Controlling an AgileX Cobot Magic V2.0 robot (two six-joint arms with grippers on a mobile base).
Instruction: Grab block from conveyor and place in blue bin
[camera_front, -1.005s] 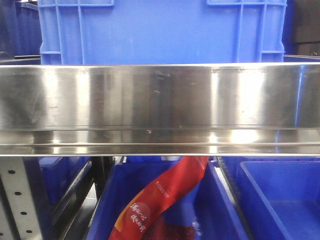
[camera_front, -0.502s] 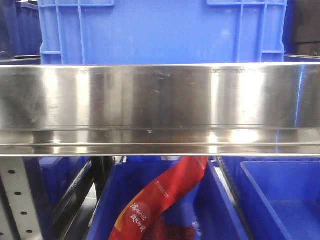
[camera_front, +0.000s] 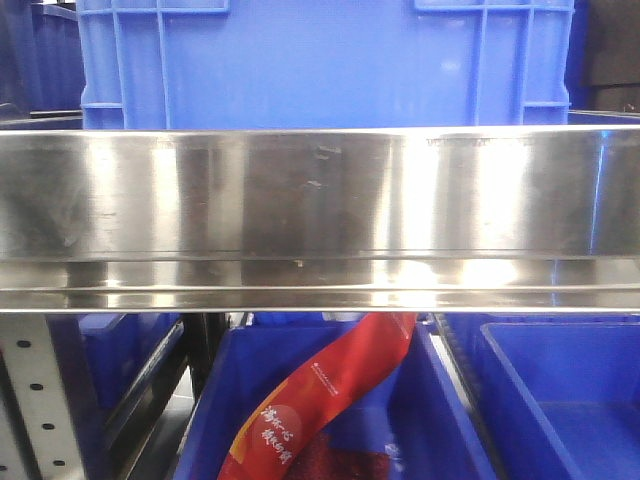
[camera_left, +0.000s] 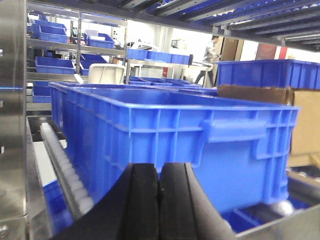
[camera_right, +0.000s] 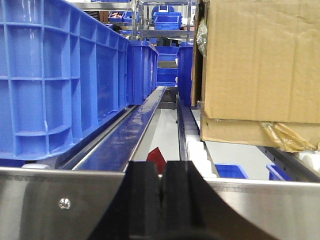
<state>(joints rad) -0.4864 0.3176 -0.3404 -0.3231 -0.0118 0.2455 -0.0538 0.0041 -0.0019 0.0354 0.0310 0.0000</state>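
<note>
1. Front view: a steel rail (camera_front: 320, 215) fills the middle; above it a blue crate (camera_front: 320, 60), below it a blue bin (camera_front: 440, 420) holding a red packet (camera_front: 320, 400). No block shows.
2. Left wrist view: the left gripper (camera_left: 159, 205) has its jaws pressed together, empty, before the crate (camera_left: 165, 135).
3. Right wrist view: the right gripper (camera_right: 161, 200), jaws together, faces a cardboard box (camera_right: 260, 65). Risk: with the block unseen, reaching blind could strike the rail.

Cardboard box (camera_right: 257, 65); red packet (camera_front: 320, 395).
</note>
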